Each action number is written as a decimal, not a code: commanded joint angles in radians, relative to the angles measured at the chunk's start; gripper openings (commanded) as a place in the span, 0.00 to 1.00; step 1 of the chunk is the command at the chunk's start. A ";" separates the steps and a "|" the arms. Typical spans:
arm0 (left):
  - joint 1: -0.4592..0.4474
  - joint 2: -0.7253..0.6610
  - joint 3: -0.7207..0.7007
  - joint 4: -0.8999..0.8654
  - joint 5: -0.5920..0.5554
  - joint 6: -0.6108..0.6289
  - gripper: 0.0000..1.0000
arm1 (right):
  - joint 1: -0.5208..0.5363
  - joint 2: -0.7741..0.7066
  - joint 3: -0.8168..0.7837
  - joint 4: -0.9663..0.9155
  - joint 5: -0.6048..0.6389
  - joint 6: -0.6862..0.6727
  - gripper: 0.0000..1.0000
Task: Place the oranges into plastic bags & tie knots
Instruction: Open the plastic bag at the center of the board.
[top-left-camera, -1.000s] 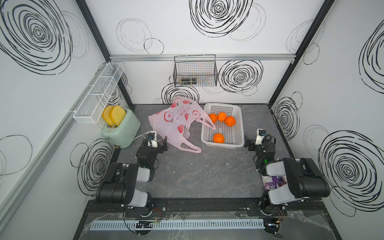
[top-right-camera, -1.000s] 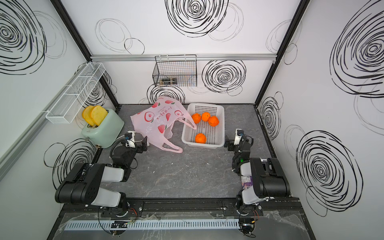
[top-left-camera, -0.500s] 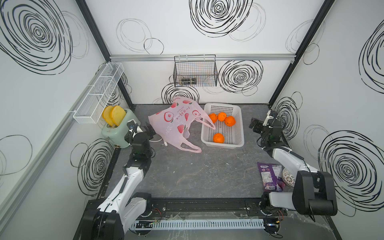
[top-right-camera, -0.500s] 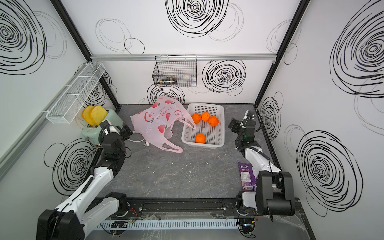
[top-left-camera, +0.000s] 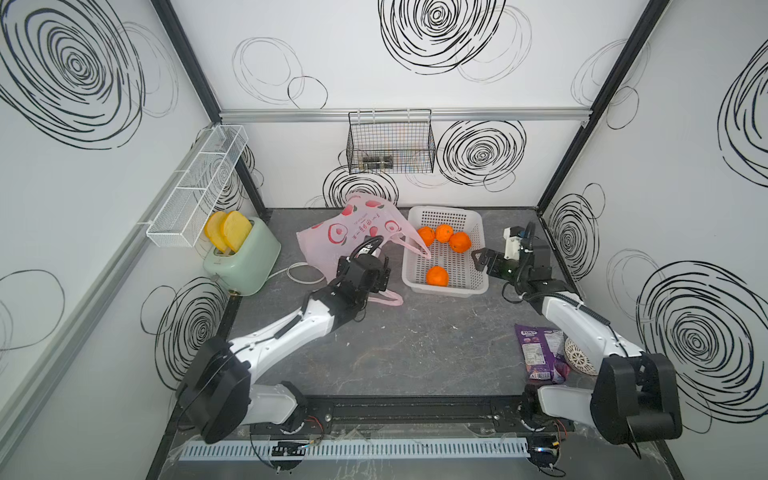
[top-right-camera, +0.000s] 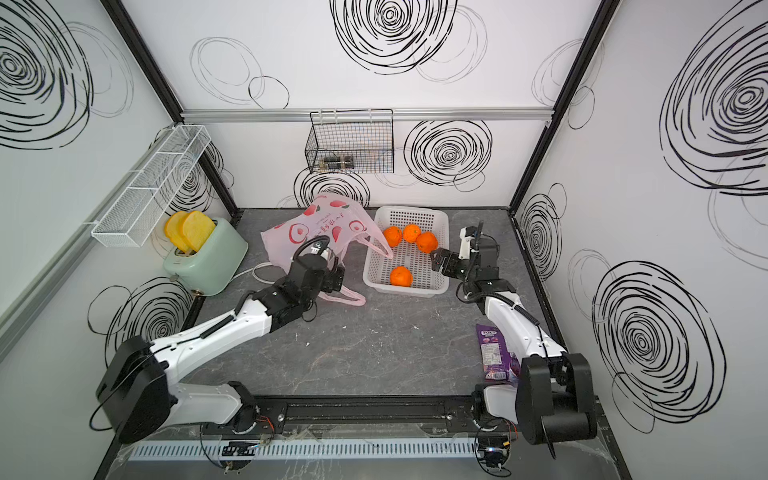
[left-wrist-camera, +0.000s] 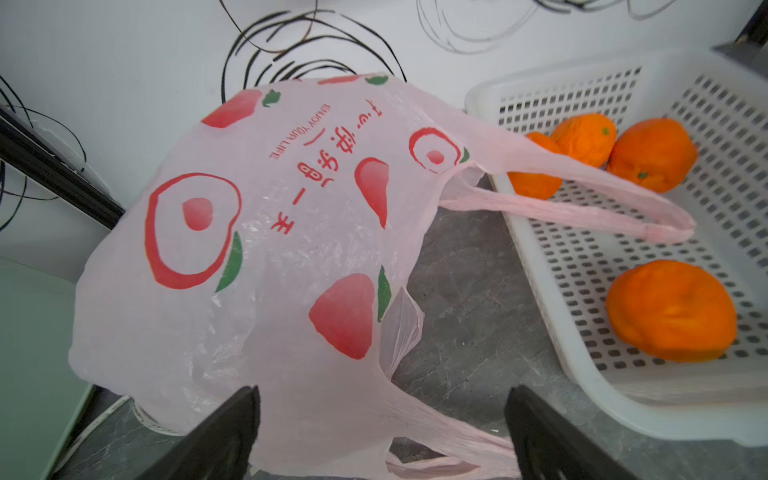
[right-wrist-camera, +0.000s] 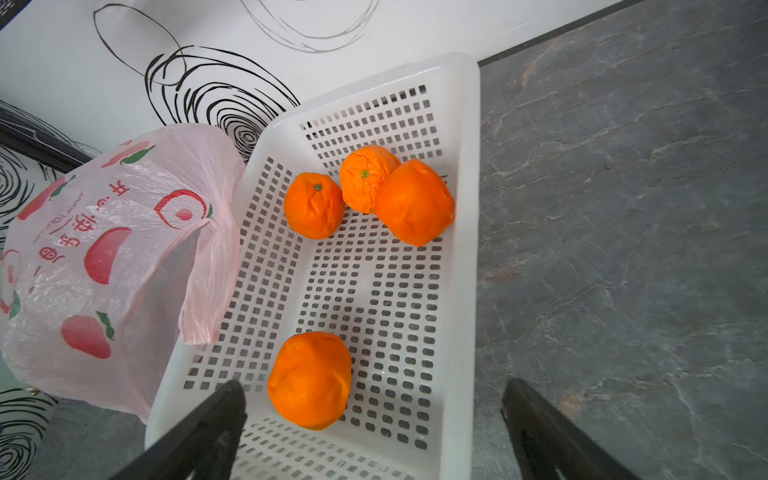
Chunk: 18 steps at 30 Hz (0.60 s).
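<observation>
Four oranges (top-left-camera: 437, 276) lie in the basket (top-left-camera: 446, 290) at centre, the bag (top-left-camera: 357, 232) is untied, and the left claw (left-wrist-camera: 380, 395) and right claw (right-wrist-camera: 374, 384) are wide open, empty.

In a top view the left arm (top-left-camera: 291, 328) stretches low from its base toward two o'clock, the left gripper (top-left-camera: 364, 261) aimed near twelve, jaws spread wide. The right arm (top-left-camera: 582, 324) runs toward eleven o'clock, the right gripper (top-left-camera: 478, 261) turned to nine o'clock, jaws equally wide
</observation>
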 joint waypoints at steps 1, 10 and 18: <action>-0.033 0.117 0.135 -0.144 -0.142 0.067 0.96 | 0.005 0.018 0.036 -0.052 -0.026 -0.009 0.98; -0.064 0.343 0.340 -0.239 -0.369 0.166 0.96 | 0.005 0.066 0.042 -0.045 -0.081 -0.013 0.98; -0.031 0.464 0.391 -0.145 -0.459 0.315 0.96 | 0.005 0.079 0.056 -0.036 -0.127 -0.011 0.98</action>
